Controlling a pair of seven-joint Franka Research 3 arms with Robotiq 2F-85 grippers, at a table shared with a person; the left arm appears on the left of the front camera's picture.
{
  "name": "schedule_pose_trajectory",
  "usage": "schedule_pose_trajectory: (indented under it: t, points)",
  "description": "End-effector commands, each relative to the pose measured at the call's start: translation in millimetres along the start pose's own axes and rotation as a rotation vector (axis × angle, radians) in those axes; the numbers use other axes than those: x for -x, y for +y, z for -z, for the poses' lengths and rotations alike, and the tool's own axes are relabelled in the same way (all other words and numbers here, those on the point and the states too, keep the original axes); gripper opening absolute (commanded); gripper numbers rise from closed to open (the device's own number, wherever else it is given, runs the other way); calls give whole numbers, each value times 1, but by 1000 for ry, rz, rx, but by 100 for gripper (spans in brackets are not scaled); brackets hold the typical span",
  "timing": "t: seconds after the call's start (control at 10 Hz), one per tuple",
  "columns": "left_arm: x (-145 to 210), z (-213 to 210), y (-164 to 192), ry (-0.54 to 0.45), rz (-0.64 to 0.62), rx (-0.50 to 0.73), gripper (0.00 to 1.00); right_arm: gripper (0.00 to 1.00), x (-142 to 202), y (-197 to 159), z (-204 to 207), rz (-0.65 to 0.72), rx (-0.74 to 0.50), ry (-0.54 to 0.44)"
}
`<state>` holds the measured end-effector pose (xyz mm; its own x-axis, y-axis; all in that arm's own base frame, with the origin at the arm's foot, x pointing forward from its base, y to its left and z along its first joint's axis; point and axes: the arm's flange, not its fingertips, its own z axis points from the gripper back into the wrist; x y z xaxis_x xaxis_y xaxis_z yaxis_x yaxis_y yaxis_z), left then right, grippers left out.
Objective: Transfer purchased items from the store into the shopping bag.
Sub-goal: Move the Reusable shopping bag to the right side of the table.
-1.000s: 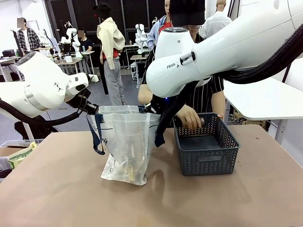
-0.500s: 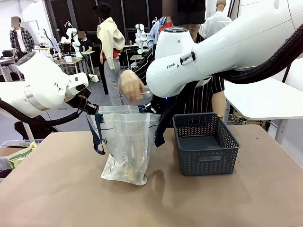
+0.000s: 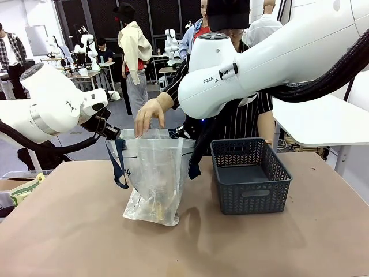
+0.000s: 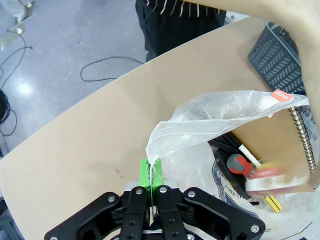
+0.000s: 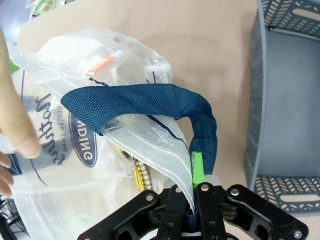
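Note:
The shopping bag [image 3: 154, 176] stands open at mid-table, translucent white with navy handles [image 5: 150, 102] and a dark oval logo [image 5: 82, 140]. My left gripper [image 4: 152, 181] is shut on one side of its rim. On the opposite side my right gripper [image 5: 195, 184] is shut on the rim beside a handle. Purchased items lie inside: a red and black piece [image 4: 239, 162], a blurred red and white one [image 4: 270, 179], yellowish ones [image 3: 161, 210] at the bottom, and a spiral notebook [image 4: 270, 142]. A person's open hand [image 3: 149, 115] hovers over the bag's mouth. The store [image 3: 251, 179], a dark grey lattice basket, sits right of the bag with a bare floor.
The person stands at the far side of the table behind the bag and basket. My right arm's big white elbow [image 3: 230, 69] hangs over the basket. A box with printed paper [image 3: 23, 190] sits off the table's left edge. Brown tabletop lies bare in front.
The person's hand left the basket with an item, rose over the bag and now hangs open above its mouth. Both grippers have kept their hold on the rim.

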<state>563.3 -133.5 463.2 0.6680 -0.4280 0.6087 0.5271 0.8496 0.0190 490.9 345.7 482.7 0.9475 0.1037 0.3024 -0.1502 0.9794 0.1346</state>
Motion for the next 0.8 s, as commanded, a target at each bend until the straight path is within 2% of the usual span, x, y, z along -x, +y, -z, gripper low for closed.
schedule_pose_trajectory:
  t: [0.0,0.7]
  points:
    - [1,-3,0,-1,-7,-4,0,0,4,-4,1,6,-16,6]
    - [1,-3,0,-1,-7,-4,0,0,4,-4,1,6,-16,6]
